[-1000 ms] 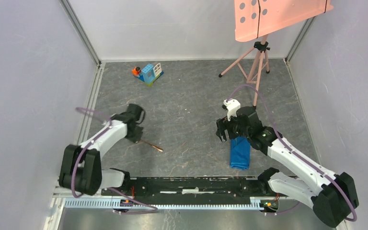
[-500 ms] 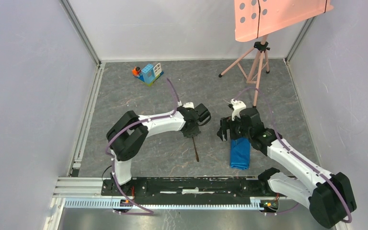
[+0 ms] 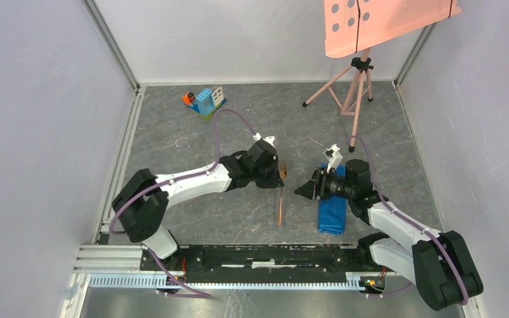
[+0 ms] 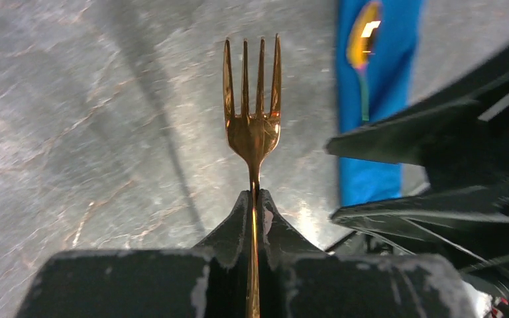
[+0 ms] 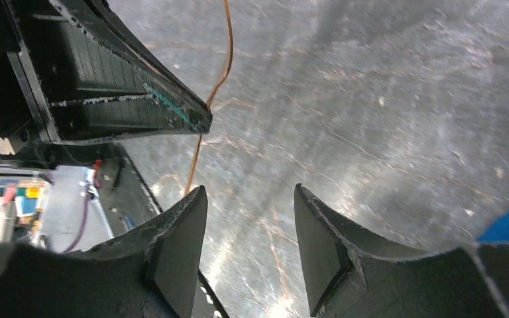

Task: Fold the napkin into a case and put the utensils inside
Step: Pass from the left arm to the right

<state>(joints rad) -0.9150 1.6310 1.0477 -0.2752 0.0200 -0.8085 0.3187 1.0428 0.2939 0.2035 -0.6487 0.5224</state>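
In the left gripper [image 4: 254,200] — the fork [image 4: 252,129], tines outward.

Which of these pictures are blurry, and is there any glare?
Left wrist view: the fork is sharp, but the table behind is streaked and the spoon and napkin beyond are soft. Right wrist view: its fingers are crisp, the table smeared, with a bright glare patch near the bottom edge. Top view: evenly lit and sharp throughout.
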